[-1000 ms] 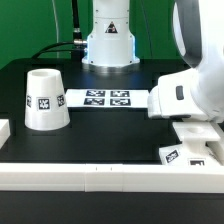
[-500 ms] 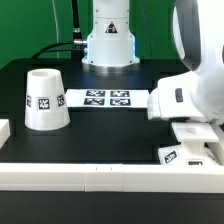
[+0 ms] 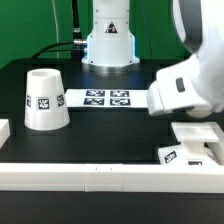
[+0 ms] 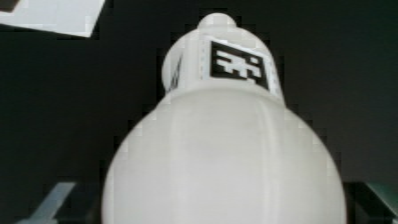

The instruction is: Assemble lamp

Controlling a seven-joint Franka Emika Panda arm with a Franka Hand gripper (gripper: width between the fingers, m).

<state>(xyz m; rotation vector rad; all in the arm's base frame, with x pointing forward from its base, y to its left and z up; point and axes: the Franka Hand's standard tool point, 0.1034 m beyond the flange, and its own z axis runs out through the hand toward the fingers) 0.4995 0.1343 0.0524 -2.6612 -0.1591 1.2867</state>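
Black tabletop [image 3: 110, 130] under a green backdrop is what we are working over, with the long white rail [image 3: 100, 172] running along its near edge and the marker board [image 3: 106, 97] lying flat toward the back. The shade [image 3: 44, 98] is standing upright at the exterior view's left, well apart from the rest, and the base block [image 3: 192, 150] is sitting low at the exterior view's right, just beside the rail. The arm [image 3: 190, 85] is leaning over that side, above the base block, with the bulb's rounded underside showing beneath it.

Through the wrist view we are seeing the bulb [image 4: 222, 140] filling nearly the whole picture, its narrow tagged end pointing away from the camera toward the dark table. The gripper [image 4: 208, 202] is clamping the bulb's wide body, a finger [image 4: 50, 200] showing at each flank with no gap we can make out, so we are judging the bulb to be held.

We are worrying about that grip. The fingers are bearing on a smooth, rounded surface, so the bulb could tilt or slip on the way down. If its narrow end is meeting the base block off-centre or slanted, it may jam, or shove the loose block along the table instead of seating.
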